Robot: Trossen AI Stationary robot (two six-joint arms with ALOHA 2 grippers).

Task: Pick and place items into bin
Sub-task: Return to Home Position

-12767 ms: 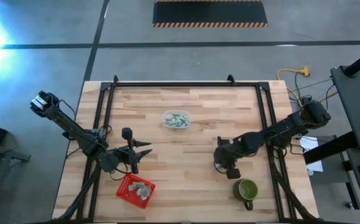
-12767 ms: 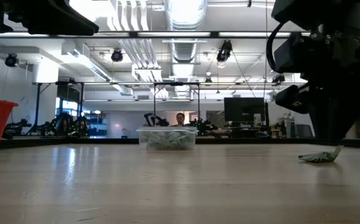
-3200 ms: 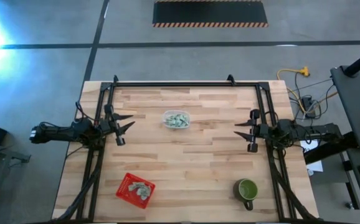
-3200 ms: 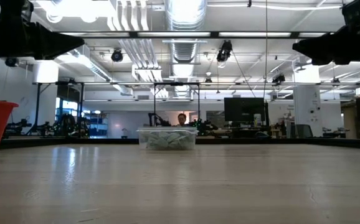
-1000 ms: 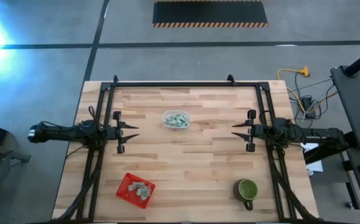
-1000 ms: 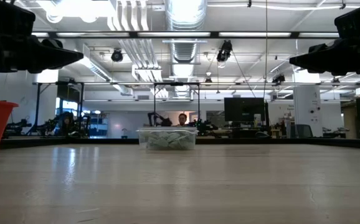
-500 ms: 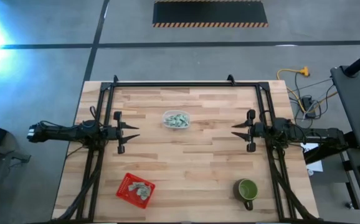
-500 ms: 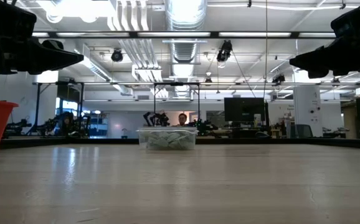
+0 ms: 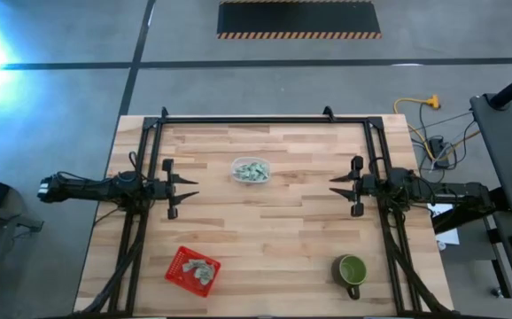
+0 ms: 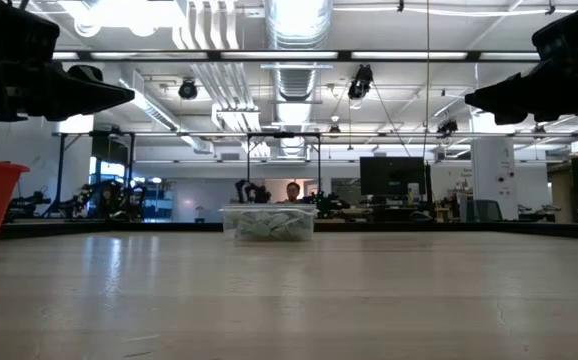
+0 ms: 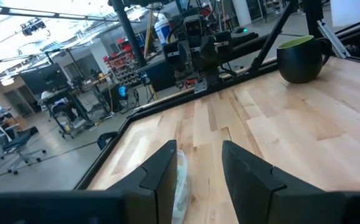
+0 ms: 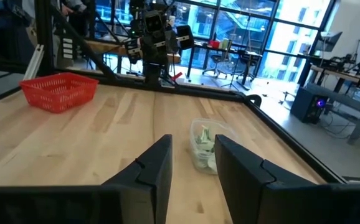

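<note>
Big open workshop: grey floor, ducts and strip lights overhead in the low view, desks and a person (image 10: pixel 291 189) far off past the table's far edge. The wood-plank table (image 9: pixel 274 230) fills the middle of the high view, w/ black frame rails round it.

Both arms lie level at the sides. The left gripper (image 9: pixel 191 187) sits mid-left, the right gripper (image 9: pixel 333 186) mid-right, facing each other across the planks. Both are well above the wood (top corners of the low view). Each has its fingers spread w/ nothing between them, and the wrist views show bare gaps.

Basket (image 9: pixel 178 259), red, lower left. Mug (image 9: pixel 352 269), green, lower right. Bin (image 9: pixel 235 170), clear, upper centre, well apart from both grippers.

Items (image 9: pixel 252 169): a pale green-white heap inside the bin. I see none loose on the planks. A few pale pieces also lie in the basket, approx. a small handful, too small to say what they are.

Progress, as I judge it: picking looks about done and the arms are parked. If the basket pieces count, they are what's left.
</note>
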